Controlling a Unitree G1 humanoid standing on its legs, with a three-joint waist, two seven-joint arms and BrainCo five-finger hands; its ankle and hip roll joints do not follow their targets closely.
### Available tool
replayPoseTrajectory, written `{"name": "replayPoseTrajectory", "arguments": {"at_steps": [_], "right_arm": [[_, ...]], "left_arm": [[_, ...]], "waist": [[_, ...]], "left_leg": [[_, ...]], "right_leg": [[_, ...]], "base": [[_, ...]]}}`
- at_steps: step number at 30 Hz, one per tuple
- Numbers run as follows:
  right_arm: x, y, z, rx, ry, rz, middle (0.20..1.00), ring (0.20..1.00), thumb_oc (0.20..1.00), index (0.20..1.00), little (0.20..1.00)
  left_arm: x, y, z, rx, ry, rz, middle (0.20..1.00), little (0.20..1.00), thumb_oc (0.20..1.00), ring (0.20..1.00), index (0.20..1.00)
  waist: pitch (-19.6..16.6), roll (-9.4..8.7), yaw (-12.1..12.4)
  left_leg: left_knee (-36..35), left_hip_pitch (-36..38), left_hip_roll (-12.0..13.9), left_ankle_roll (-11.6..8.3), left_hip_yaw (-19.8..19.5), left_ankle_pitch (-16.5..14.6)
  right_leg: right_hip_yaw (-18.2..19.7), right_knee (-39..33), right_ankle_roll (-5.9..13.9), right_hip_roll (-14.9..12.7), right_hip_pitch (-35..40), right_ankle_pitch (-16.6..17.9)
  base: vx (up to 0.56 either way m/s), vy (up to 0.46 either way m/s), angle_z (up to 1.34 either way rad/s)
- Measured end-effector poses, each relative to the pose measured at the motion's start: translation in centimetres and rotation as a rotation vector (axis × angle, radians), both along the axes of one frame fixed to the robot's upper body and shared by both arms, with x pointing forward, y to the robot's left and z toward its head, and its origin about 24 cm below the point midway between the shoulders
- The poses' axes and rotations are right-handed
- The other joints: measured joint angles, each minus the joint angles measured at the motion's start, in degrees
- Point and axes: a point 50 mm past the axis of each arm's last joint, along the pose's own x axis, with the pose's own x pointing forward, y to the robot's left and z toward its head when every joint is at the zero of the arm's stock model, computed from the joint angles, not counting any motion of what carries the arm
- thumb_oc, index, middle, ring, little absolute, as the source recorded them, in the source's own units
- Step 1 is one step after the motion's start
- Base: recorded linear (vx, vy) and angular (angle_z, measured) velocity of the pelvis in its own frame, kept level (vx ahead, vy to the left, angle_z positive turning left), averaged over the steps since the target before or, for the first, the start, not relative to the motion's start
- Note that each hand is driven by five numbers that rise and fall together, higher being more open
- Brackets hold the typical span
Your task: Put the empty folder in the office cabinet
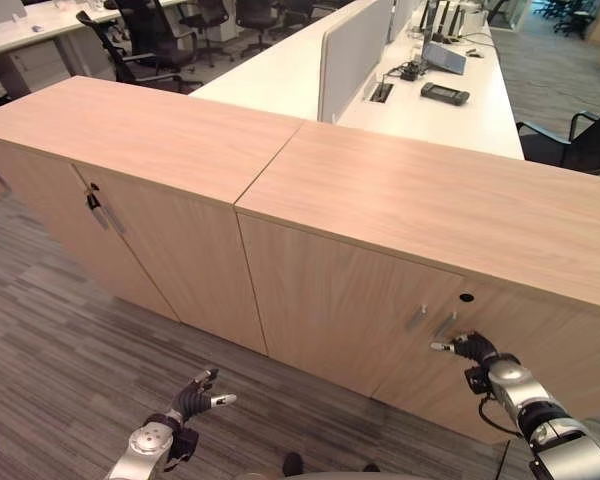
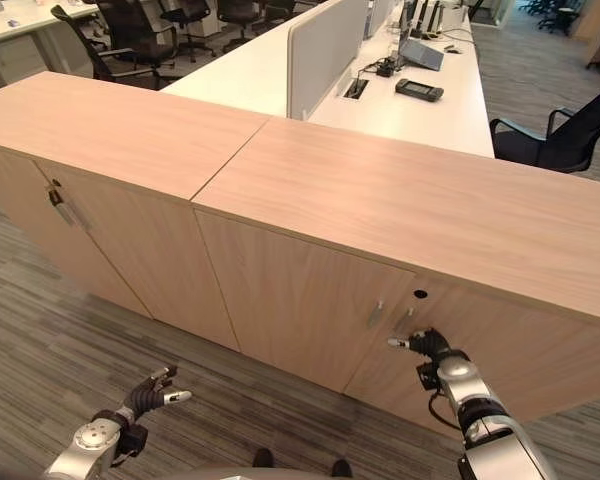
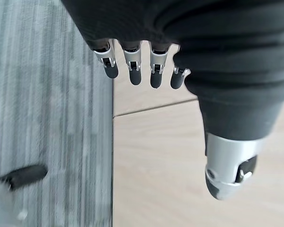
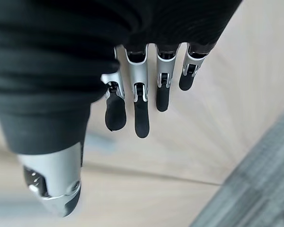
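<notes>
I saw pale wood-grain cabinets (image 1: pixel 360 300), grey streaked carpet (image 1: pixel 60 360) at seven o'clock, a white bench (image 1: pixel 450 110) at one o'clock, and black chairs (image 1: pixel 130 40).

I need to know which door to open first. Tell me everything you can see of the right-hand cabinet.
The right cabinet is light wood-look board, with a flat top and two closed doors meeting at a seam. Two small silver handles sit either side of that seam, with a dark round keyhole above them on the right door. It stands on grey carpet, flush against a matching cabinet. The right robot hand reaches just below the handles, fingers extended.
</notes>
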Motion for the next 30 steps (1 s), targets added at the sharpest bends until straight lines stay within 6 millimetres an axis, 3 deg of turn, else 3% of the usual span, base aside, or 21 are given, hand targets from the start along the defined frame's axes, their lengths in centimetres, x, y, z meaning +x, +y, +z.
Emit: {"name": "replayPoseTrajectory", "arguments": {"at_steps": [1, 8, 18, 20, 21, 23, 26, 30], "right_arm": [[-0.8, -1.5, 0.1, -0.012, 0.032, -0.060, 1.000, 1.000, 1.000, 1.000, 1.000], [-2.5, -5.5, 1.6, -0.058, 0.059, -0.225, 1.000, 1.000, 1.000, 1.000, 1.000], [-1.3, -5.7, 2.7, -0.087, 0.006, -0.247, 1.000, 1.000, 1.000, 1.000, 1.000], [-1.1, -4.5, 1.9, -0.056, -0.039, -0.271, 1.000, 1.000, 1.000, 1.000, 1.000], [-0.6, -3.3, 1.3, -0.009, -0.078, -0.275, 1.000, 1.000, 1.000, 1.000, 1.000], [-1.3, -0.8, -0.5, 0.095, -0.133, -0.283, 1.000, 1.000, 1.000, 1.000, 1.000], [-5.3, 2.1, -3.2, 0.182, -0.161, -0.252, 1.000, 1.000, 1.000, 1.000, 1.000], [-10.6, 5.0, -6.6, 0.233, 0.028, -0.227, 1.000, 1.000, 1.000, 1.000, 1.000]], "left_arm": [[-0.2, -0.6, -0.2, -0.035, 0.000, 0.015, 1.000, 1.000, 1.000, 1.000, 1.000], [-0.4, -1.0, -0.4, -0.044, 0.008, 0.002, 1.000, 1.000, 1.000, 1.000, 1.000], [-0.7, -2.4, -1.0, -0.077, 0.036, -0.008, 1.000, 1.000, 1.000, 1.000, 1.000], [-0.9, -2.4, -1.1, -0.074, 0.042, 0.002, 1.000, 1.000, 1.000, 1.000, 1.000], [-1.1, -2.5, -1.3, -0.077, 0.050, 0.003, 1.000, 1.000, 1.000, 1.000, 1.000], [-1.1, -2.6, -1.5, -0.074, 0.056, 0.020, 1.000, 1.000, 1.000, 1.000, 1.000], [-1.5, -2.8, -2.0, -0.090, 0.071, 0.067, 1.000, 1.000, 1.000, 1.000, 1.000], [-2.7, -2.5, -2.8, -0.070, 0.119, 0.092, 1.000, 1.000, 1.000, 1.000, 1.000]], "waist": [[-0.3, 1.14, -0.4], [-0.2, 2.43, -0.9], [-0.9, 3.93, -0.9], [-1.0, 3.83, -1.0], [-1.5, 4.81, -0.9], [-1.8, 4.49, -1.7], [-2.4, 3.61, -3.0], [-2.7, 3.95, -4.7]], "left_leg": [[0.0, 0.1, 1.3, -0.29, -0.6, 0.1], [-0.1, -1.1, 4.4, -2.19, -3.1, 0.1], [0.0, -2.8, 5.8, -3.04, -2.4, -0.2], [0.6, -2.0, 6.0, -3.72, -0.1, 0.3], [0.0, -1.8, 6.2, -3.88, 0.3, 0.4], [0.0, -1.9, 6.3, -3.90, 1.4, 0.4], [-0.1, -1.2, 6.4, -3.97, 1.6, 0.4], [0.0, -0.2, 6.3, -3.85, 1.7, 0.2]], "right_leg": [[-1.2, 0.0, -0.46, 1.2, 0.5, -0.3], [-3.2, 0.0, -2.63, 4.4, 0.4, -1.2], [-4.1, 0.0, -3.58, 5.3, -1.7, -0.9], [-3.2, 0.0, -3.66, 5.0, -2.5, -1.0], [-2.6, 0.0, -3.49, 5.2, -2.4, -0.8], [-2.4, 0.0, -3.36, 5.1, -2.5, -0.7], [-2.8, 0.0, -3.72, 5.1, -1.8, -0.9], [-2.5, 0.1, -4.09, 5.1, -1.2, -0.6]], "base": [[0.02, -0.066, 0.24], [0.00, -0.074, 0.11], [-0.02, -0.014, -0.04], [-0.02, 0.034, -0.42], [-0.04, 0.043, -0.47], [-0.02, 0.058, -0.26], [0.01, 0.027, 0.19], [0.00, 0.022, -0.04]]}}
